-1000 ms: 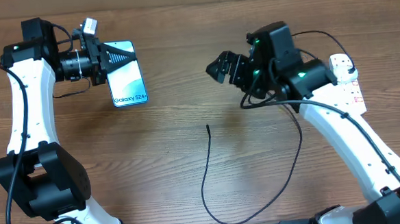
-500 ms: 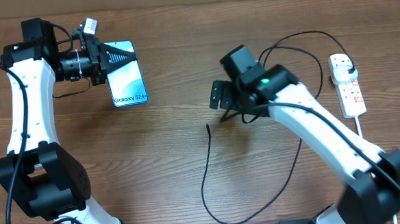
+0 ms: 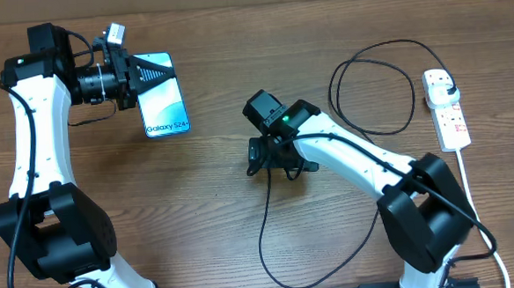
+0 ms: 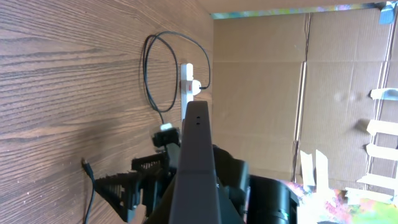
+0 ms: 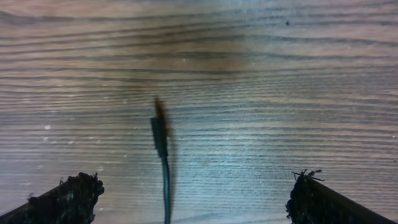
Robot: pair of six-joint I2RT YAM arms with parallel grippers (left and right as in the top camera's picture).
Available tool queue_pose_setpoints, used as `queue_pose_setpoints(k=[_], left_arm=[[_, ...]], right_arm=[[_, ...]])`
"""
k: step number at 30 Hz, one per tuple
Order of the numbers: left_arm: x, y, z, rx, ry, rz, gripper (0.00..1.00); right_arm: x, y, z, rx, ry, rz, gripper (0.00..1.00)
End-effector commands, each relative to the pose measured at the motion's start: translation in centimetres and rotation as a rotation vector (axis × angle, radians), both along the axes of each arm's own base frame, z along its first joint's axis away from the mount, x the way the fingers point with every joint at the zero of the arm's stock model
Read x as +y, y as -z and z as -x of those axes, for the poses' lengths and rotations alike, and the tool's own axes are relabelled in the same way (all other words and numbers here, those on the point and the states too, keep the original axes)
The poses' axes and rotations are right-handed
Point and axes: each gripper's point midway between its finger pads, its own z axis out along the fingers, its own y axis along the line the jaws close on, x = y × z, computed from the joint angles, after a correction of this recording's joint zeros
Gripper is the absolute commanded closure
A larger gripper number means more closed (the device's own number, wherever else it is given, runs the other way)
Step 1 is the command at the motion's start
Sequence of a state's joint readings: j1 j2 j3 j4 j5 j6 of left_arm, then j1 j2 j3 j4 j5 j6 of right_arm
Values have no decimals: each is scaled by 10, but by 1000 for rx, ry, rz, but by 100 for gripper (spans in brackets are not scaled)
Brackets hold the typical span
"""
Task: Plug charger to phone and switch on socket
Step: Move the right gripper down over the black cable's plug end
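Overhead: left gripper [image 3: 154, 76] is clenched on the phone [image 3: 167, 105], upper left of the table [image 3: 199, 209]. Right gripper [image 3: 274, 163] hangs over the charger [image 3: 263, 216] tip mid-table. Socket [image 3: 450, 114] sits far right, plug in it.
Left wrist: I see the phone edge-on in the grasp.
Right wrist: fingers [image 5: 65, 198] spread wide, released, the charger tip on the wood between them, untouched

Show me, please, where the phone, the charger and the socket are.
phone [image 3: 167, 105], overhead view, middle of its screen.
charger [image 5: 160, 132], right wrist view, its connector tip.
socket [image 3: 452, 120], overhead view, its white body.
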State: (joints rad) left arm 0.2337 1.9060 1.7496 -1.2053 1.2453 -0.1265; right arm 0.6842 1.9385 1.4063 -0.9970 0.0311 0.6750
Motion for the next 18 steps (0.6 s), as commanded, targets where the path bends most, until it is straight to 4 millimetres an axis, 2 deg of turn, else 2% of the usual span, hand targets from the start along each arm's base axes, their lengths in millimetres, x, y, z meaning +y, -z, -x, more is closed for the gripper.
queue_pose_setpoints(k=[1, 5, 9, 18], left_arm=[[-1, -20, 2, -65, 10, 20, 96], [-1, -20, 2, -67, 10, 20, 96], [-1, -20, 2, -66, 10, 20, 96], [-1, -20, 2, -68, 10, 18, 96]], right_arm=[[-1, 12, 0, 18, 5, 30, 0], [-3, 26, 4, 49, 3, 55, 0], [-2, 30, 6, 55, -2, 61, 0], [18, 32, 13, 35, -58, 47, 0]])
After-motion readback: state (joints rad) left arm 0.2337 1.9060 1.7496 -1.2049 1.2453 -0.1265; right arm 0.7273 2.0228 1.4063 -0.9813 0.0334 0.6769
